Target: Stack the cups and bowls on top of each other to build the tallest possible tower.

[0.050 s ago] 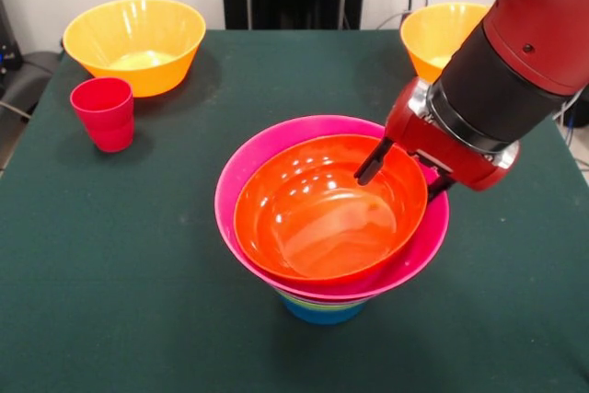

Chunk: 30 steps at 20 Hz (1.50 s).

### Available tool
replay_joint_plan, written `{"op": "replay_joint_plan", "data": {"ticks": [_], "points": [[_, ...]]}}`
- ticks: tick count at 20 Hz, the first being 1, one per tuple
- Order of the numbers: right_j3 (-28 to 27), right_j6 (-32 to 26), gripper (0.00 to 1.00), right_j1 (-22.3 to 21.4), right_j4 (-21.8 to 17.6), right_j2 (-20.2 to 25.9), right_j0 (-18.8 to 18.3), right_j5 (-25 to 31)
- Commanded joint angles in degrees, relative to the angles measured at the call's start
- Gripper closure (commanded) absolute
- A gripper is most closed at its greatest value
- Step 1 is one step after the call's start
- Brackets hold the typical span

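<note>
Nearest the camera the tower (324, 255) is seen: a small blue bowl (320, 310) at the base, a thin green-yellow band of bowl rims above it, then the pink bowl (241, 192), with the orange bowl (317, 213) nested inside and sitting slightly off-centre toward the near-left. The stack widens upward on a narrow foot, so it is judged top-heavy; any sideways drag at the rim is likely to tip it. The gripper (402, 172) is placed at the right rim of the orange bowl, one dark finger (370, 165) inside the bowl and the other outside by the pink rim. The jaws are seen spread across the rim; the wall is not pinched. If the arm is lifted with a finger catching the rim, the orange bowl could be pulled up or the whole tower tilted. Further back on the left the red cup (103, 112) is standing upright, well apart. At the far side two yellow bowls are left unstacked, one far left (134, 43), one far right (440, 36) partly hidden by the arm; a swing toward the latter risks a knock.
</note>
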Motion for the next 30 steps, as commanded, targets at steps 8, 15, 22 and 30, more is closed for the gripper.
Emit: {"op": "replay_joint_plan", "data": {"ticks": [8, 15, 22, 30], "points": [[8.90, 10.34, 0.00, -2.63, 1.55, 7.26, 1.25, -3.70], [10.77, 8.82, 0.00, -3.71, 2.41, 8.66, 1.20, -4.80], [10.72, 8.02, 0.00, -3.77, 3.48, 9.51, 0.79, -5.18], [12.03, 7.26, 0.00, -4.57, 3.95, 11.20, 0.26, -7.00]]}}
